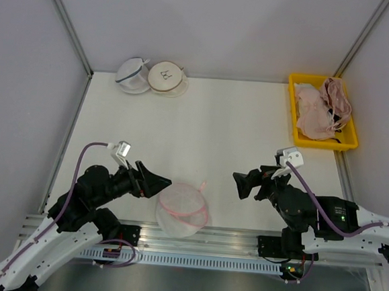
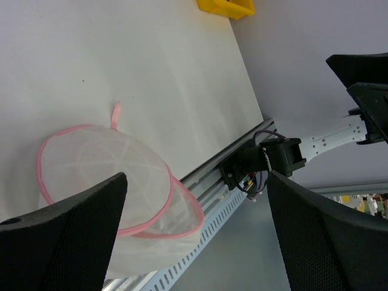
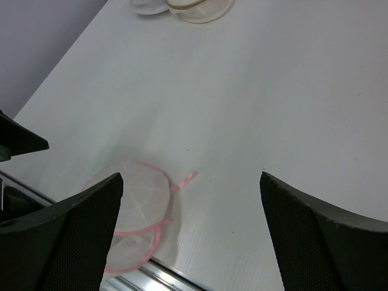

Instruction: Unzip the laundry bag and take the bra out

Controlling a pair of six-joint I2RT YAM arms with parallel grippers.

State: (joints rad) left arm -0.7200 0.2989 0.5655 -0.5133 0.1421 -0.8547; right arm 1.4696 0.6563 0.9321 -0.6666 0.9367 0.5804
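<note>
The laundry bag lies at the near edge of the surface, between my two arms, and its front part hangs a little over the metal rail. Its two pink rims stand apart on the near side, so I judge the zipper is already open. Through the white mesh I see no darker garment inside. The bra, dusty pink, is I believe the one lying beside the paler ones in the yellow tray at the far right, well apart from the bag. My left tool is spread wide and empty, just beside the bag's left side. My right tool is also wide and empty, near the bag on its right but not touching it. So the step in hand seems to be only to confirm and draw clear. To do it well I would hold both tools wide and avoid catching the pink tab or the mesh, because I expect the light bag could slide off the edge. If I must look inside, the left tool should pin the lower rim while the right lifts the dome slowly.
</note>
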